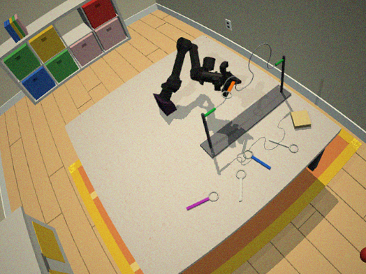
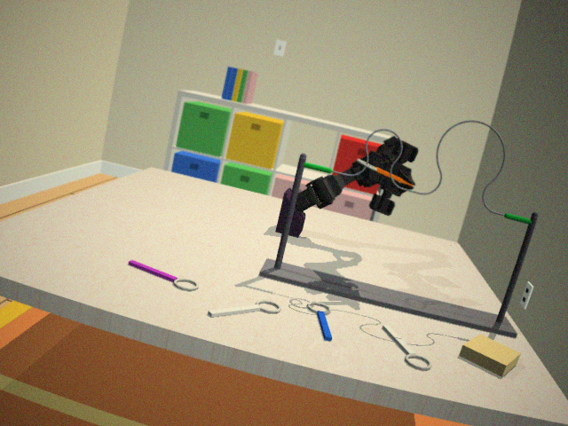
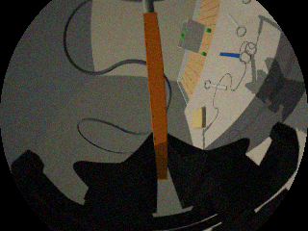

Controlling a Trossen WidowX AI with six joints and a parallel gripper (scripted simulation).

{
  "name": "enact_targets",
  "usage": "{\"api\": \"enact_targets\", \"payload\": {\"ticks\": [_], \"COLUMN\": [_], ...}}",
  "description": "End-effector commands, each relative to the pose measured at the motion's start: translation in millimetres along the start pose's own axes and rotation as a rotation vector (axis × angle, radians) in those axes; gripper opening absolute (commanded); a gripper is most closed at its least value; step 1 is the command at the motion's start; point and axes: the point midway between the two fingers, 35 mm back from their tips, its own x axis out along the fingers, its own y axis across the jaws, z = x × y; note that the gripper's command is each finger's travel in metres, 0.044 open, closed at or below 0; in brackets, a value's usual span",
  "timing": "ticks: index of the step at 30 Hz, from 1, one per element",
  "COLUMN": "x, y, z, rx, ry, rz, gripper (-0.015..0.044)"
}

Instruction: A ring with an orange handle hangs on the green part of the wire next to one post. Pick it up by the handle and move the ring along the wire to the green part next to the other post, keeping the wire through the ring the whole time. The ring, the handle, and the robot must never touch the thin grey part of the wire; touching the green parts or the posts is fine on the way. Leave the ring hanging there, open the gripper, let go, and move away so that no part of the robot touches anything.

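End effector (image 1: 233, 81) (image 2: 405, 179) (image 3: 157, 135) gripping, seemingly, orange handle (image 1: 231, 86) (image 2: 395, 177) (image 3: 155, 82)

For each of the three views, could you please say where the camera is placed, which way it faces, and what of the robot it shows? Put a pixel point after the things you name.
Top: high above the table, looking steeply down; the whole black arm (image 1: 175, 74) (image 2: 316, 193) shows.
Exterior: low beyond the table's front edge, looking across it toward the cube shelf; the arm shows behind the wire.
Wrist: on the arm, looking out along the black gripper (image 1: 232, 84) (image 2: 403, 181) (image 3: 157, 135); its fingers show.
All three share the orange handle (image 1: 231, 86) (image 2: 394, 176) (image 3: 155, 77).
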Motion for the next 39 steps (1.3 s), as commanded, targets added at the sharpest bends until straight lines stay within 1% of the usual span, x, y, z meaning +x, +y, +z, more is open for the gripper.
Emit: {"api": "enact_targets", "payload": {"ticks": [1,5,12,24,39], "x": [-2,-4,-2,-16,-40], "y": [-15,-28,-54,-91,-126], "z": [1,3,9,26,61], "rx": [-0.069,-0.149,-0.311,-0.561,-0.874], "ry": [0.008,0.013,-0.039,-0.009,0.037], "rz": [-0.049,-0.092,-0.162,-0.290,-0.451], "gripper": [-0.0150,-0.0150,-0.0150,-0.0150,-0.0150]}}
